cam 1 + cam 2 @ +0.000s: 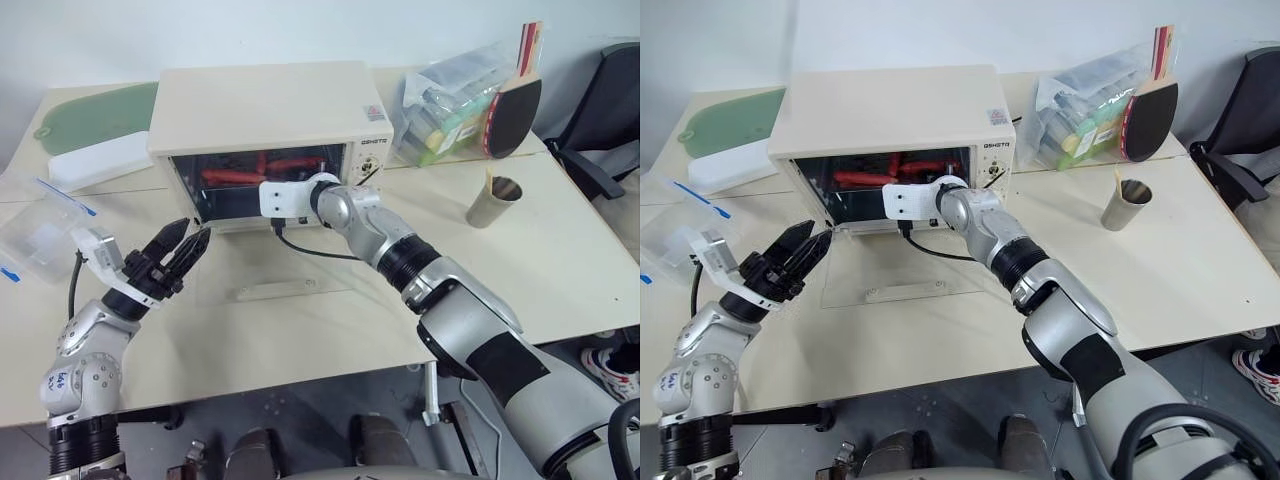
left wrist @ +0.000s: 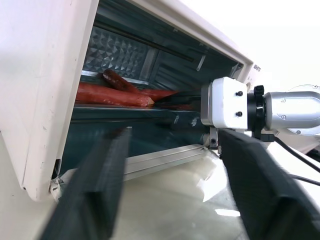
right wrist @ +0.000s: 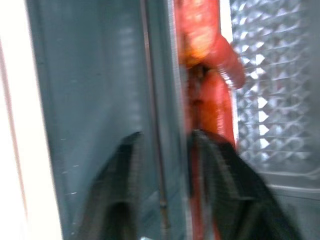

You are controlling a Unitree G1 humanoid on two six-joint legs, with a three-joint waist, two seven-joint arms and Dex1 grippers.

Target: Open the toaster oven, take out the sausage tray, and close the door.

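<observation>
The cream-white toaster oven (image 1: 260,100) stands at the back of the table with its mouth open. Its glass door (image 1: 300,272) lies flat on the table in front, handle bar (image 1: 290,292) nearest me. Inside, red sausages (image 2: 112,94) lie on the sausage tray (image 3: 167,100). My right gripper (image 3: 167,145) reaches into the oven mouth, its fingers (image 3: 222,195) closing on either side of the tray's front rim. My left gripper (image 1: 190,240) hovers open just left of the door, pointing at the oven's lower left corner, with nothing between its fingers.
A metal cup (image 1: 495,203) stands right of the oven. Behind it lie a plastic bag (image 1: 450,100) and a table tennis paddle (image 1: 512,110). A clear blue-clipped container (image 1: 40,235), a white box (image 1: 100,160) and a green board (image 1: 95,115) sit at the left.
</observation>
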